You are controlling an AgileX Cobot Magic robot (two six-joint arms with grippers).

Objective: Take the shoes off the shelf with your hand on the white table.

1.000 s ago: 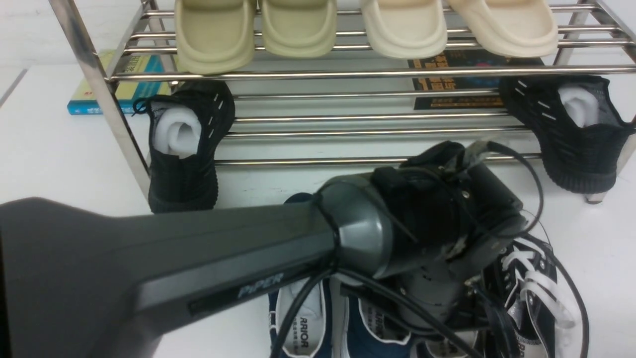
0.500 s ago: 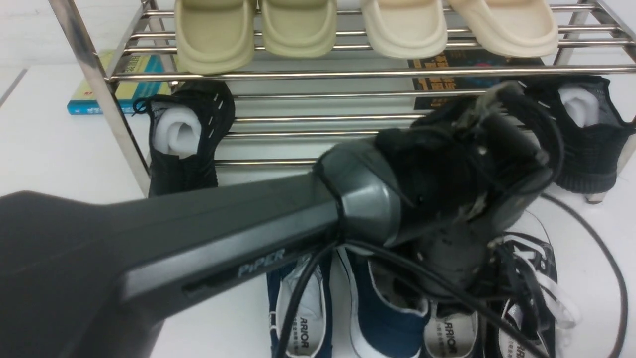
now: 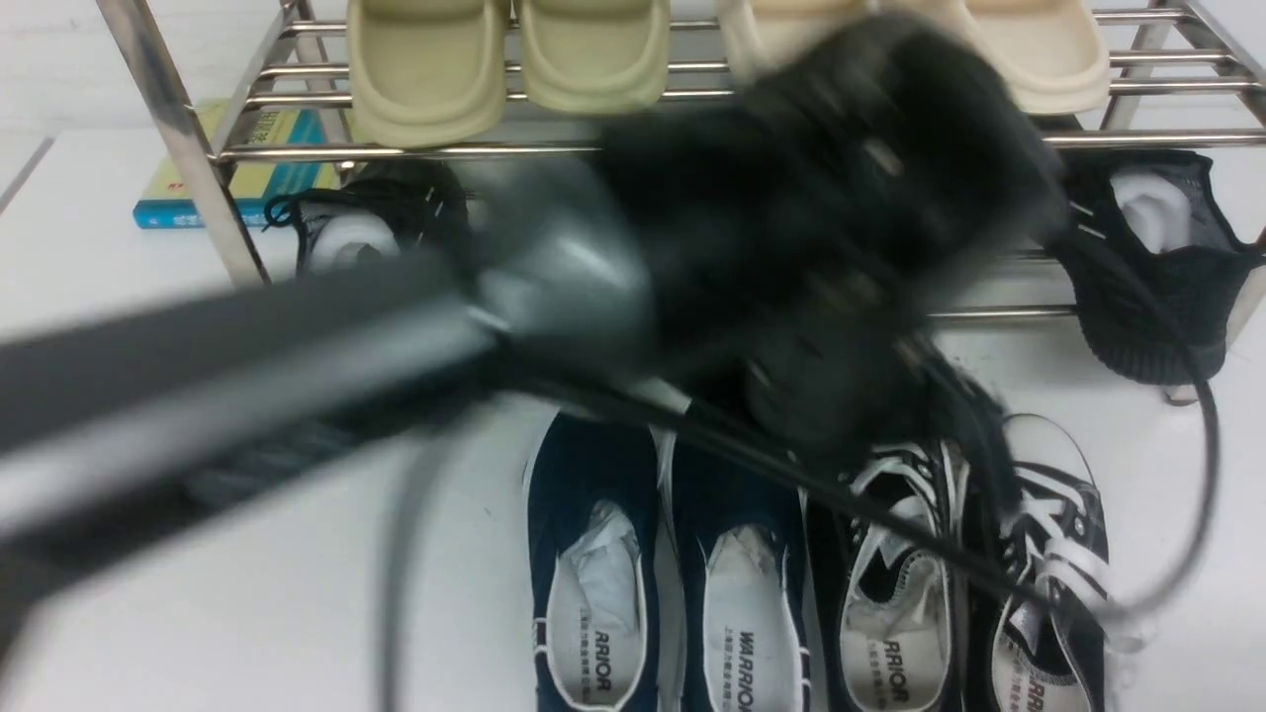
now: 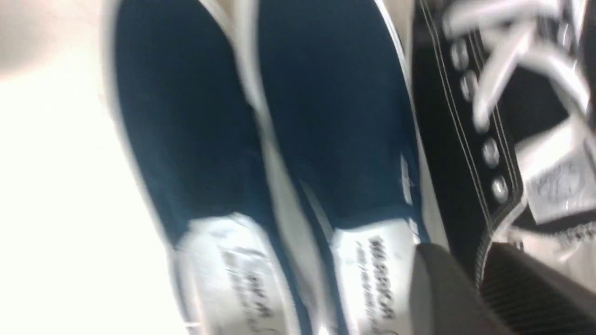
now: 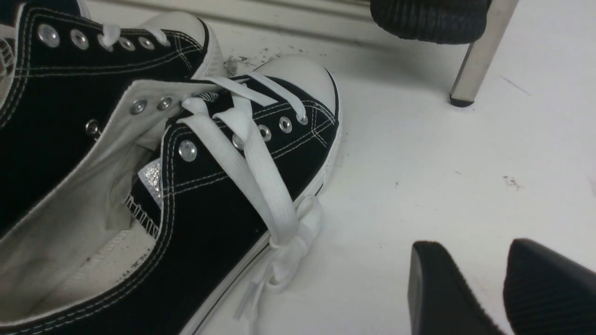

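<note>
Shoes [image 3: 663, 554] on white table [image 3: 247, 593]; insole lettering legible in front and left wrist views.

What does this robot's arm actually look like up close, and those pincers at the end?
The left arm is a long dark grey tube ending in a rounded lighter grey joint and a bulky black head, blurred here. Loose black cables loop off it. Each gripper, left gripper and right gripper, has two black fingers with ribbed inner pads.
</note>
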